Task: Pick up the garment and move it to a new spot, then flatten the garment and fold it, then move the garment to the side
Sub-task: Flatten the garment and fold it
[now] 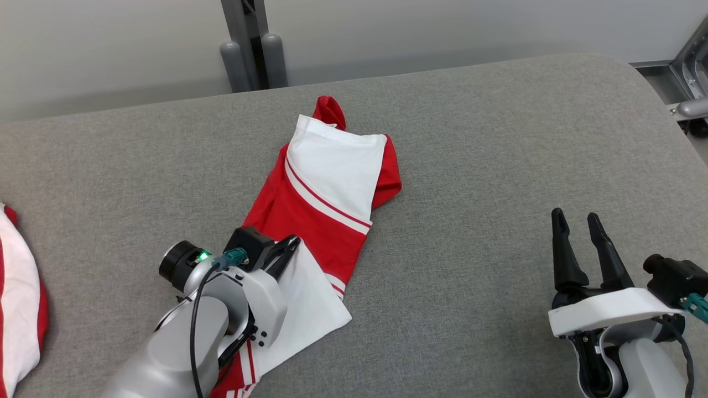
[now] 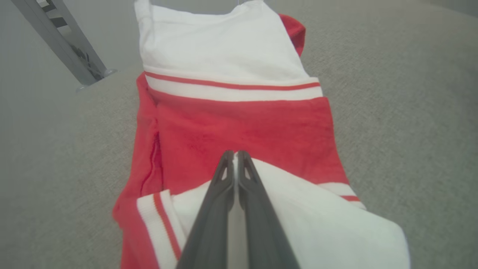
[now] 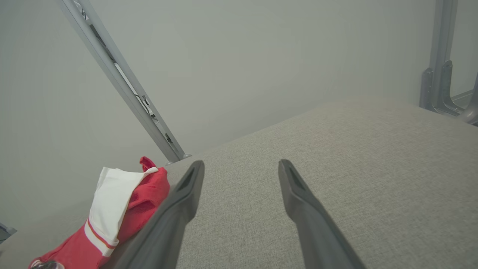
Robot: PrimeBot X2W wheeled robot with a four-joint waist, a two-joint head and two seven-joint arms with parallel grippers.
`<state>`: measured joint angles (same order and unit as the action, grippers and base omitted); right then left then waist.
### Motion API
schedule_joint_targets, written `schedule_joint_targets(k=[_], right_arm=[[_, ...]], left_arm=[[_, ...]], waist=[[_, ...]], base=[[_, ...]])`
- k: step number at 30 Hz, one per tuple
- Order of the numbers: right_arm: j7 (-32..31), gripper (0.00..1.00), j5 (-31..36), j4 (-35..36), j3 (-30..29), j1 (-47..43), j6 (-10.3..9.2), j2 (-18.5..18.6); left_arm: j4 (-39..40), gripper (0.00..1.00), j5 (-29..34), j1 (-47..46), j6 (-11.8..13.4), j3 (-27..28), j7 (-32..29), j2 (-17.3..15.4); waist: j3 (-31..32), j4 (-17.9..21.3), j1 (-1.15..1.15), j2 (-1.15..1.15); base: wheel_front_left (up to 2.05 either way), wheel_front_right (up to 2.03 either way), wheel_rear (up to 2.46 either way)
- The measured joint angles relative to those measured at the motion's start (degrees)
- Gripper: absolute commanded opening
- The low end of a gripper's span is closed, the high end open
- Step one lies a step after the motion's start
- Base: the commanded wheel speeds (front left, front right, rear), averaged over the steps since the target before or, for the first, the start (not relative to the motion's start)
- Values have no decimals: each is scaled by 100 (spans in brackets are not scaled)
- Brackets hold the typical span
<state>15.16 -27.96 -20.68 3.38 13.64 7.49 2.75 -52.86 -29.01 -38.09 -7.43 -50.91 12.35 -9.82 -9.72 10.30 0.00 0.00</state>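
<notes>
The grey fabric-covered desk (image 1: 498,138) carries the red-and-white striped cloth garment (image 1: 326,182) at its middle, already doubled into a narrow band. The garment's long axis runs from about 7 o'clock to 1 o'clock in the head view. Its small red tip (image 1: 329,110) points to 1 o'clock and its broad white flap (image 1: 310,298) lies at the 7 o'clock end. The left tool (image 1: 289,246) is clenched on that white flap, with a strip of white cloth pinched between its 2 dark fingers in the left wrist view. The right tool (image 1: 577,218) hangs released at 4 o'clock, well apart from the cloth. The step looks like carrying the near end toward 1 o'clock to fold it. To do it well, lift only enough to clear the red panel, travel straight along the long axis so the edges stay stacked, and set the flap down before letting go. A skewed pull would likely drag the whole band. A 2nd red-and-white cloth (image 1: 16,298) lies at 9 o'clock.
</notes>
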Motion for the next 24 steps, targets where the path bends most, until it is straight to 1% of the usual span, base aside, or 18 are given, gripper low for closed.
schedule_joint_targets(k=[4, 7, 9, 13, 14, 16, 20, 24], right_arm=[[0, 100, 25, -55, -30, 2, 0, -1], [0, 100, 35, -83, -55, 2, 0, -2], [-1, 100, 51, -94, -66, 2, 0, -1], [0, 100, 62, -115, -40, 2, 0, -2], [0, 100, 62, -122, -37, 2, 0, -2], [-1, 100, 60, -142, -29, 2, 0, -4], [0, 100, 26, -179, -33, -1, 0, -3], [0, 100, -15, -190, -1, -5, 0, -3]], left_arm=[[37, 0, -250, -42, 0, 105, 183, -53], [281, 0, -447, -107, 16, 559, 242, -75], [817, 0, -505, -104, 102, 1077, 249, -111], [1973, 0, -520, 140, 215, 2402, 255, -148], [2215, 0, -497, 247, 215, 2762, 255, -126], [2640, 0, -558, 408, 191, 3454, 254, 26], [3325, 0, -332, 455, 108, 4461, 256, 272], [3812, 0, 36, 387, 58, 5220, 256, 389]], waist=[[63, -54, 0, 0], [133, -97, 0, 0], [180, -129, 0, 0], [280, -155, 0, 0], [302, -155, 0, 0], [343, -149, 0, 0], [428, -132, 0, 0], [496, -85, 0, 0]], base=[[0, 0, 0], [0, 0, 0], [0, 0, 0], [0, 0, 0], [0, 0, 0], [0, 0, 0], [0, 0, 0], [0, 0, 0]])
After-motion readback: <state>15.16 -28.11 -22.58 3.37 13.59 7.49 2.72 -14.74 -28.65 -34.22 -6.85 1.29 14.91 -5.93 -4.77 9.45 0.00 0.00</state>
